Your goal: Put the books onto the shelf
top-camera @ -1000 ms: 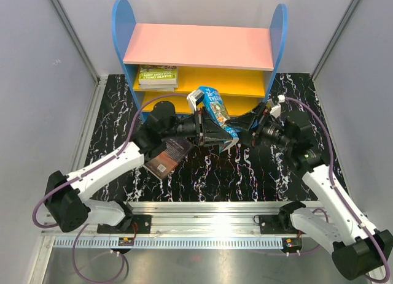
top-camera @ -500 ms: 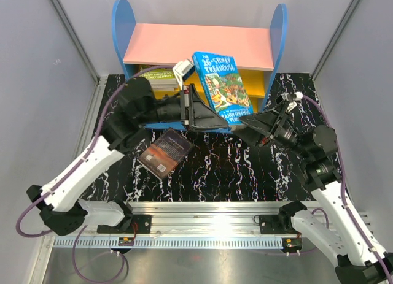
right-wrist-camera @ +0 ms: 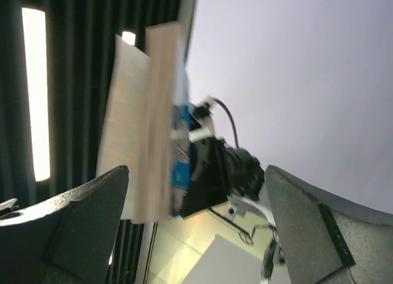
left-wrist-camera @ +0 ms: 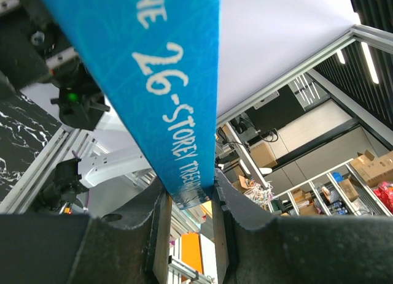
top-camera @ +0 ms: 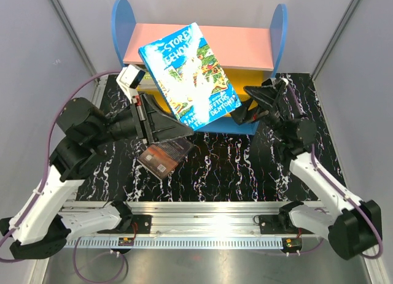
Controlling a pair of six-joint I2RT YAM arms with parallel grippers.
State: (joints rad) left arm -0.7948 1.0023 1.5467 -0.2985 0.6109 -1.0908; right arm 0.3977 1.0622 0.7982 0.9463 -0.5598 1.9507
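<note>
**A:** What's diff vs half a sec ago?

**B:** Blue book [top-camera: 189,75] is much higher in the top view. It was upright in front of the shelf [top-camera: 279,32]. Now it's cover-up near the cam, over the left part of the pink top board [top-camera: 245,48]. It's tilted too, title end toward 11 o'clock, bottom corner toward 4. L arm has swung back toward 9. Right gripper [top-camera: 244,106] has moved up toward the shelf's right side. Dark book [top-camera: 166,155] hasn't budged on the table [top-camera: 233,167].

**A:** Left gripper?

**B:** Left gripper [top-camera: 184,129] is pinching the blue book at its lower edge, jaws narrow. Wrist cam shows the "26-Storey" spine rising from between the pads [left-wrist-camera: 161,235], one each side.

**A:** Right one?

**B:** Fingers spread wide, nothing between them. It sits approx 4 o'clock of the blue book, just beside the lower right corner. Can't tell if it touches. Its wrist cam shows the book's page edge, blurred, beyond the fingertips.

**A:** Arm poses?

**B:** L arm rises from its base at 7 o'clock, elbow high at 9, forearm level, gripper aimed toward 3. R arm climbs from 5 o'clock toward 11, gripper aimed approx 9–10.

**A:** Books vs shelf?

**B:** Blue one is in the air, not on any board. Dark one lies flat on the table, 6 o'clock of the blue book, below the left gripper.
</note>
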